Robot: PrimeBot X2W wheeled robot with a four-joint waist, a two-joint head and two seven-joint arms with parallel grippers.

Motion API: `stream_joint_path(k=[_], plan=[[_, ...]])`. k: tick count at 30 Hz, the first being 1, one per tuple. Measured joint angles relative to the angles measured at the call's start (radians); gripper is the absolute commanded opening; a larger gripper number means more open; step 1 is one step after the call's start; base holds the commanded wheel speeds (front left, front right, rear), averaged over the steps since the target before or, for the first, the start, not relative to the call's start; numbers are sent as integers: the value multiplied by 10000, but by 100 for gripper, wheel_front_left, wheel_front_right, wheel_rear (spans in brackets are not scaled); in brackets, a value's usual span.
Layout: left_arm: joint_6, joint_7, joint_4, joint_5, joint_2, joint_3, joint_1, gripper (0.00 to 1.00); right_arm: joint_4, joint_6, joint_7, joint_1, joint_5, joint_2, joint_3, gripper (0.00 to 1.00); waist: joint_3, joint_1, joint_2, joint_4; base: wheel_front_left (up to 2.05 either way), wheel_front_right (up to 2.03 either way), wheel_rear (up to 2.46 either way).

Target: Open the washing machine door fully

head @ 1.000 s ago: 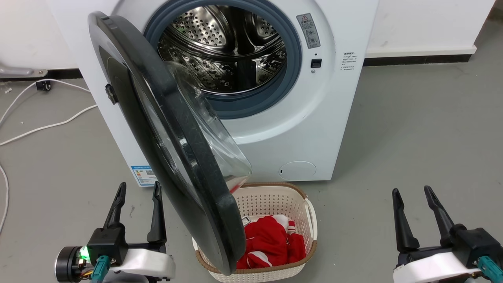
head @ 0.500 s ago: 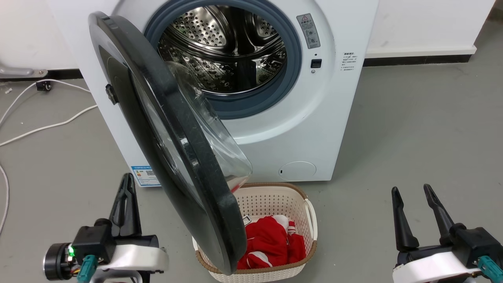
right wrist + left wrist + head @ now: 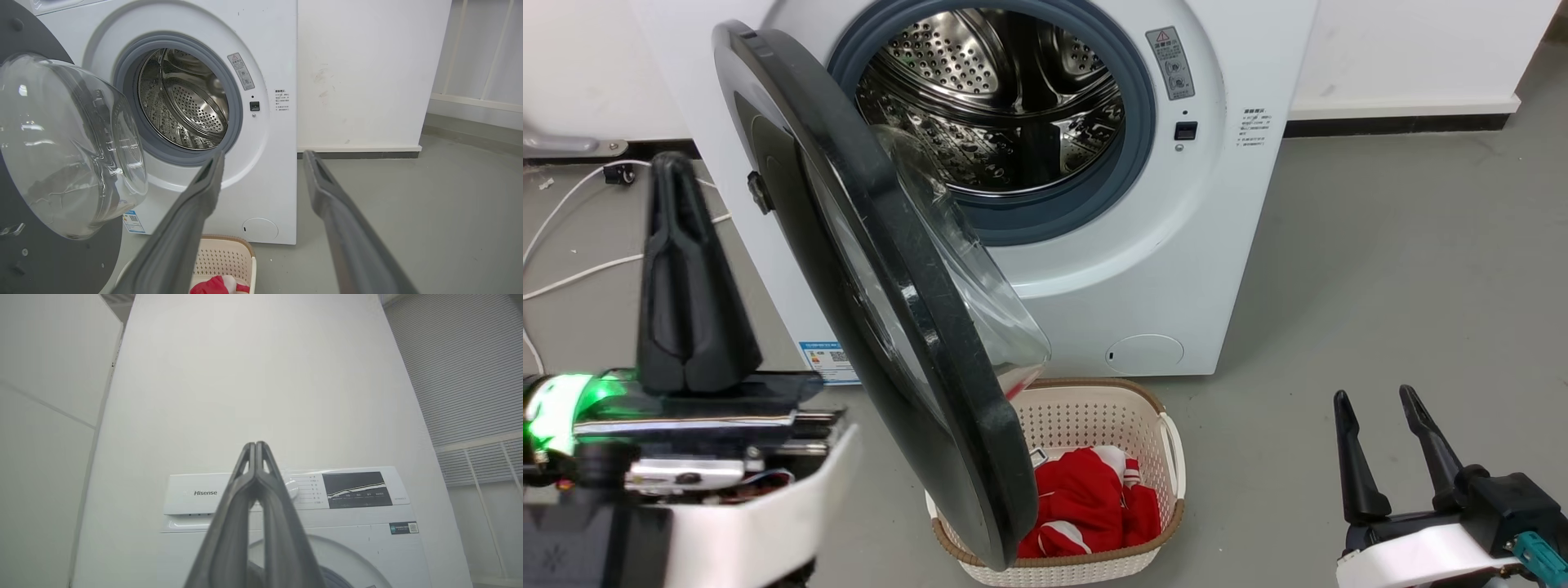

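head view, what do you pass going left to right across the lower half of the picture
left gripper, raised with fingers together → washing machine door, swung part open → laundry basket on the floor → right gripper, fingers apart

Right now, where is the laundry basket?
Head view, bottom centre: the laundry basket stands on the floor before the washing machine, its left side hidden by the open washing machine door.
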Motion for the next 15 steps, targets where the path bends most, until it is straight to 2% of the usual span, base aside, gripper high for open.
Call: stream_joint_path(k=[3,7,11,15], plan=[[-201,-8,-399,56,2,-652,-142,0,17,0,21,0,12,0,12,100,-12,0,0,-42,0,0,0],[-587,-8,-82,-48,-2,-2048,-91,0,56,0,29,1,50,0,21,100,-38,0,0,-92,0,0,0],[-859,-6,1097,-251,-8,-3310,458,0,86,0,56,3,151,0,56,100,-69,0,0,-142,0,0,0],[-989,8,2483,-374,-8,-3977,1130,0,105,0,69,12,205,0,109,100,-100,0,0,-203,0,0,0]])
